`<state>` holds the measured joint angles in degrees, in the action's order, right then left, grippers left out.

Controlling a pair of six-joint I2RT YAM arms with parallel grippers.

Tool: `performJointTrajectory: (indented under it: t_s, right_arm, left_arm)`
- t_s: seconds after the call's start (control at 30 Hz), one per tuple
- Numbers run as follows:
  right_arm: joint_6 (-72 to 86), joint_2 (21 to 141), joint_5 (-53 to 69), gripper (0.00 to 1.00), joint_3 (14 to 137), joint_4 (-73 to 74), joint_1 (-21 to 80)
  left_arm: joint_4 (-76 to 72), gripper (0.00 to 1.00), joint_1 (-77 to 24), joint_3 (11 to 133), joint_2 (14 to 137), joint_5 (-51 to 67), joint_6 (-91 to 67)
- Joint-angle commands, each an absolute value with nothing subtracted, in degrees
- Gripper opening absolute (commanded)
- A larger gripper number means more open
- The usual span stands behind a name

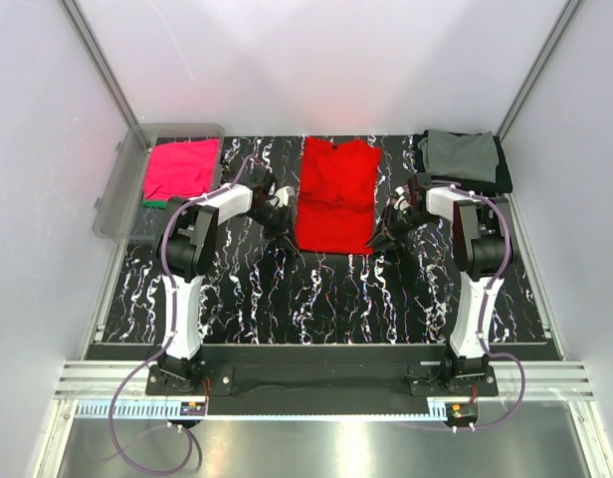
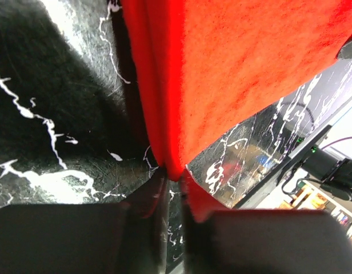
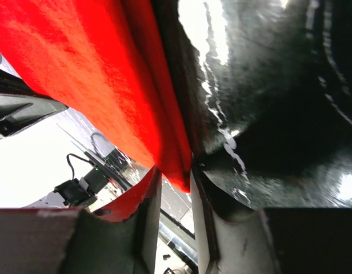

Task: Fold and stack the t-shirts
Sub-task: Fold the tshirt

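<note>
Step in hand, as I read it: taking the near hem of the red shirt point(image 1: 334, 194) to fold it lengthwise.

- Red shirt lies flat mid-counter point(image 1: 287, 299), collar away from the arm bases, sides seemingly already tucked in.
- Left fingers point(image 2: 143, 217) are at its near-left corner, drawn nearly together with the cloth edge pinched between them. Reads as a grip.
- Right fingers point(image 3: 144, 222) are at the near-right corner. The cloth runs down between them, but a gap shows beside it, so I cannot tell whether they are clamped.
- Pink shirt point(image 1: 180, 167) is folded at far left, lying inside the bin point(image 1: 117, 199) with a green one under it.
- Grey shirt point(image 1: 462, 154) is folded at far right on a black one.

Next move likely calls for a firm right grip. Then both corners lift together and carry evenly toward the collar, hem kept taut so it lands square.

Hard to make out:
- From above, both sets of fingers are dark against the dark counter, so contact is unreadable.
- The wrist views cut off most of the shirt.
- The number of cloth layers in each pinch is unclear.
</note>
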<state>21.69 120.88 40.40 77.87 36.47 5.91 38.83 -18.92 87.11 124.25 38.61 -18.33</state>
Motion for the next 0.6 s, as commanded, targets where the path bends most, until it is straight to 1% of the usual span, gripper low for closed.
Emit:
performJointTrajectory:
  t_s: [0.0, 0.03, 0.07, 0.2, 0.3, 0.43, 0.57]
  right_arm:
    - [23.2, 120.8, 43.2, 0.33, 78.3, 34.0, 6.9]
    - [23.7, 120.2, 43.6, 0.32, 77.0, 33.7, 6.9]
    - [24.0, 119.8, 44.0, 0.31, 76.4, 33.5, 7.0]
    - [24.7, 116.0, 44.2, 0.3, 72.2, 33.2, 7.0]
    - [24.5, 114.1, 44.5, 0.22, 70.5, 32.3, 7.1]
    - [24.0, 111.9, 44.8, 0.0, 70.1, 32.3, 6.9]
    - [24.0, 108.4, 45.6, 0.0, 68.7, 32.9, 6.1]
  left_arm:
    - [36.8, 0.08, -19.1, 89.6, 124.0, 40.8, -18.5]
    - [36.7, 0.03, -19.1, 89.7, 123.8, 40.8, -18.5]
    - [36.7, 0.0, -19.1, 89.7, 123.6, 40.7, -18.4]
    - [36.2, 0.0, -19.2, 89.3, 122.4, 40.2, -18.1]
    - [36.2, 0.0, -19.4, 88.9, 121.0, 40.2, -17.6]
    - [37.0, 0.0, -19.5, 88.3, 118.5, 40.0, -16.6]
    - [38.1, 0.0, -19.5, 87.3, 113.9, 40.3, -16.1]
